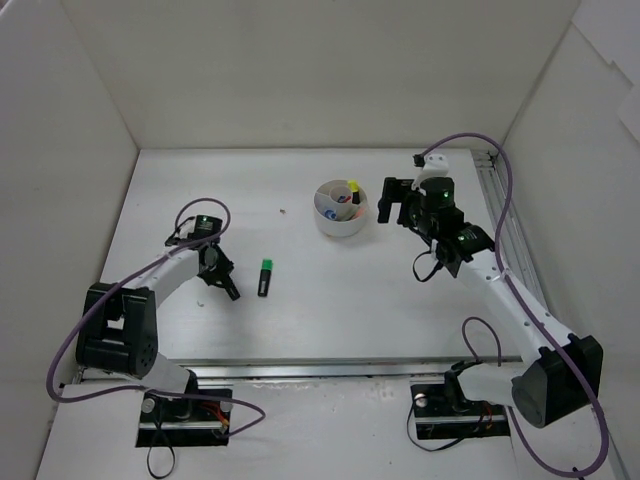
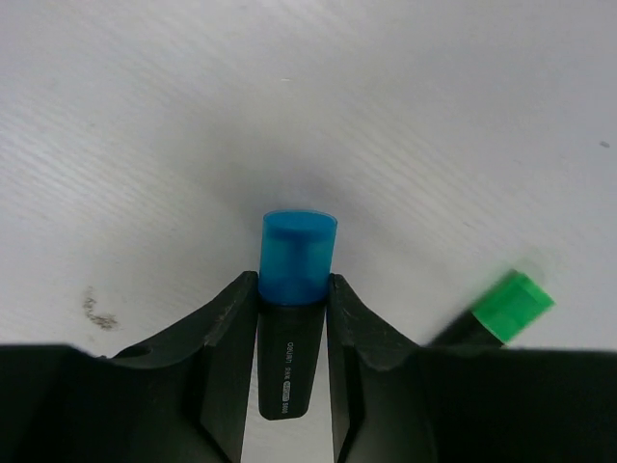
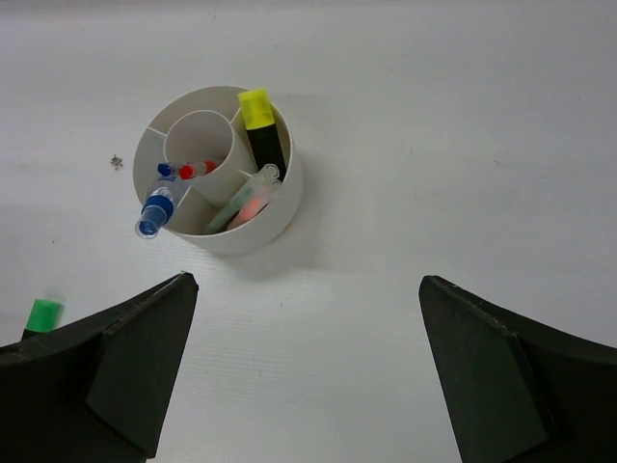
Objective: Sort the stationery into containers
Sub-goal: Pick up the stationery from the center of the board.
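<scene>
In the left wrist view my left gripper (image 2: 294, 282) is shut on a black highlighter with a blue cap (image 2: 299, 253), both fingers pressed against it low over the table. From above, this gripper (image 1: 222, 281) is at the left of the table. A green-capped highlighter (image 1: 265, 277) (image 2: 511, 306) lies just right of it. The round white tub (image 1: 325, 222) (image 3: 275, 224) holds a yellow-capped highlighter (image 3: 260, 130), a red pen (image 3: 198, 170) and a clear blue-capped tube (image 3: 154, 214). My right gripper (image 1: 393, 205) (image 3: 308, 285) hangs open and empty just right of the tub.
White walls enclose the table on the left, back and right. A metal rail (image 1: 500, 220) runs along the right side. A small dark smudge (image 1: 283, 211) marks the table left of the tub. The green cap (image 3: 42, 315) shows at the right wrist view's left edge.
</scene>
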Motion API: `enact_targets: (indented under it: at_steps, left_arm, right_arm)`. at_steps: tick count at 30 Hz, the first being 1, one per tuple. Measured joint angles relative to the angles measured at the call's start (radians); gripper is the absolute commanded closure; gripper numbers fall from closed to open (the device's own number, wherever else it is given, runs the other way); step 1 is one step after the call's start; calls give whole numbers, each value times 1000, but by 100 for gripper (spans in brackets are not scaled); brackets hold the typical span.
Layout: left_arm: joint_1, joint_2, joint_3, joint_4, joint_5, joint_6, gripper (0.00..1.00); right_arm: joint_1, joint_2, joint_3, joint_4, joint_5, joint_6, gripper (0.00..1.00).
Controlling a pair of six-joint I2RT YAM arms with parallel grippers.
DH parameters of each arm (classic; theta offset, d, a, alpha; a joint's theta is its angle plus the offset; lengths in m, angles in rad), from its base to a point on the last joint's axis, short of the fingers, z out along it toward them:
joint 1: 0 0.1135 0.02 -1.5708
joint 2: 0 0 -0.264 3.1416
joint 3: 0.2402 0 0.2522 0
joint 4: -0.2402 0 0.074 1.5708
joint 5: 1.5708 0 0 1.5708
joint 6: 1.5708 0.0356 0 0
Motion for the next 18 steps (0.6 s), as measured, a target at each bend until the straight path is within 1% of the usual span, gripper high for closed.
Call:
enact_targets:
  at_steps: [4, 7, 8, 10, 13, 16, 18]
  left_arm:
    - [-81, -53, 24, 58, 40, 149, 100]
    - [-147, -139, 24, 121, 150, 304, 100]
    - [-182, -176, 24, 146, 187, 369, 100]
    - [-235, -229, 24, 178, 228, 449, 100]
    - [-345, -322, 23, 215, 281, 580, 100]
    - [-437, -400, 17, 247, 348, 698, 100]
    - [-476, -432, 12, 259, 371, 753, 100]
  right_arm:
    - [2, -35, -24, -1, -69, -1, 2]
    - [13, -45, -38, -4, -160, 0, 2]
    - [19, -45, -41, -5, -197, 0, 2]
    - [38, -43, -43, -10, -277, 3, 2]
    - [73, -35, -43, -8, -386, 6, 2]
    - [108, -21, -43, -7, -460, 22, 2]
    - [129, -11, -46, -2, -493, 42, 2]
